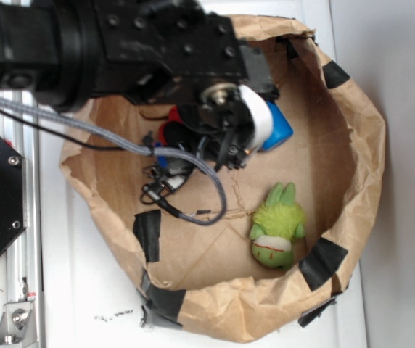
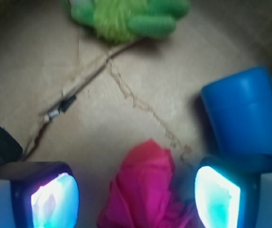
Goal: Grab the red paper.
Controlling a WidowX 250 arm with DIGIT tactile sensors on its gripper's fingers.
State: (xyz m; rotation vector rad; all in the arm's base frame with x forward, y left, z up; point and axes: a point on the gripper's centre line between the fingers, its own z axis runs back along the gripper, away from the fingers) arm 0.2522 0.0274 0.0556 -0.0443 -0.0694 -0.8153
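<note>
The pincer (image 2: pixel 136 197) is lowered inside a brown paper bag (image 1: pixel 352 145) whose rim is rolled down and patched with strips of black tape (image 1: pixel 148 235); the bag stands on a white counter (image 1: pixel 84 290). In the wrist view both pincer fingers (image 2: pixel 55 199) are spread wide apart, one at each lower corner of the frame, with their pads glowing pale blue. The red paper (image 2: pixel 148 190) lies directly between the fingers, a crumpled wad resting on the bag floor; it sits closer to the right-hand finger, and contact with either pad cannot be confirmed. In the exterior view only a small red patch of the paper (image 1: pixel 170 125) shows, the remainder being hidden beneath the black arm and wrist housing. A blue plastic bottle (image 2: pixel 245 118) lies just beyond the right-hand finger in the wrist view, close beside the red paper. A green plush toy (image 2: pixel 126 16) lies well ahead of the pincer, at the far side of the bag floor, apart from both the paper and the bottle. A grey braided cable (image 1: pixel 120 141) runs from the arm down across the bag interior.
</note>
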